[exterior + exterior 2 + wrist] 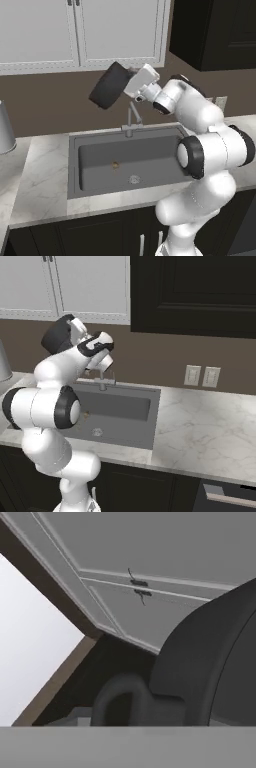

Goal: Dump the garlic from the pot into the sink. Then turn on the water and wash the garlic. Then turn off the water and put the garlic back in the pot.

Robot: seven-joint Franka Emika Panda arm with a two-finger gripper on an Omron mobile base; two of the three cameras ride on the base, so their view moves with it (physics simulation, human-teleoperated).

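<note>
Dumped: garlic (115, 164) lies in the sink (75, 165) (near the drain).
Gripper (131, 82): pinching the upended pot (109, 85).
Left: washing, refilling pot.

Pot (110, 86): matt black, smooth-walled, with a loop handle of the same dull finish seen close in the hand view. Sink (75, 165): dark grey basin, smooth and matt, with a small shiny silver drain (134, 179). Faucet (131, 121): thin grey metal. Garlic (115, 164): tan-yellowish lump, surface too small to judge. Counter (37, 180): pale marble-like stone with grey veining, smooth. Upper cabinets (75, 30): flat, painted-looking light grey panels; a neighbouring cabinet (220, 30) in dark, slightly glossy wood tone. Wall (45, 105): plain matt brown.
</note>
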